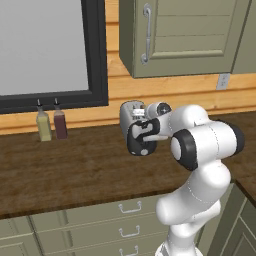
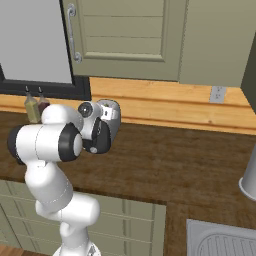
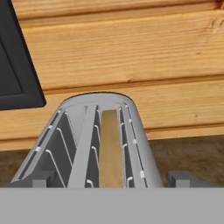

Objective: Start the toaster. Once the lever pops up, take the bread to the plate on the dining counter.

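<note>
Tool (image 3: 111, 183) fingertips sit nearest us in the hand view, set wide apart either side of the toaster (image 3: 94, 140), with the bread (image 3: 109, 148) seated deep in its right-hand slot. Left base view: we log the tool (image 1: 141, 134) crowding the toaster (image 1: 131, 114) on the dark counter (image 1: 75, 170), so a push missing the unseen lever could shove the casing. Right base view: toaster (image 2: 111, 116) near the wall; a skid could jam it there.
</note>
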Tool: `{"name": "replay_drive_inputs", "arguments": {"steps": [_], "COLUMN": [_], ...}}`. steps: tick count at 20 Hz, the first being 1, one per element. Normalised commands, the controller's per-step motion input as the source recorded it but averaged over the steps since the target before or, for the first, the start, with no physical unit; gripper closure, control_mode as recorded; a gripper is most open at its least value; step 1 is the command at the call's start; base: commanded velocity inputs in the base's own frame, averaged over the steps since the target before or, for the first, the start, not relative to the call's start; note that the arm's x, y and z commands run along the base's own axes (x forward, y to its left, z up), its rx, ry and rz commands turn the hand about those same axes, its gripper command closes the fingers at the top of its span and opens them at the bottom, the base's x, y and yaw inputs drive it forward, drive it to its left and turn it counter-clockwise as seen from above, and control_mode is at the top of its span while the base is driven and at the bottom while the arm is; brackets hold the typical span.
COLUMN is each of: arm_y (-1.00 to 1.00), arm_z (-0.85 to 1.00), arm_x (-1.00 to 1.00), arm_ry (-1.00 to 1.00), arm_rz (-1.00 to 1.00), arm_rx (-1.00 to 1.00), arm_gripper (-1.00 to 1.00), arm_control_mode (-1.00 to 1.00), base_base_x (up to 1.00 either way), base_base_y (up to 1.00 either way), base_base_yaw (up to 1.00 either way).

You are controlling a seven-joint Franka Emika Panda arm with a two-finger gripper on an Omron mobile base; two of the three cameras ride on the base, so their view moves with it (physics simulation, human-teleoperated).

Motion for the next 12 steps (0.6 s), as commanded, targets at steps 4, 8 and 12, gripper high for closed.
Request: {"name": "replay_drive_inputs", "arguments": {"steps": [4,8,12], "arm_y": [-0.02,0.0,0.0], "arm_z": [-0.24,-0.15,-0.16], "arm_x": [0.0,0.0,0.0], "arm_ry": [0.0,0.0,0.0], "arm_rz": [0.0,0.0,0.0], "arm_rx": [0.0,0.0,0.0], "arm_gripper": [1.0,1.0,1.0], "arm_control_mode": [-1.0,-1.0,-1.0], "base_base_x": [0.0,0.0,0.0], "base_base_y": [0.0,0.0,0.0], "base_base_yaw": [0.0,0.0,0.0]}}
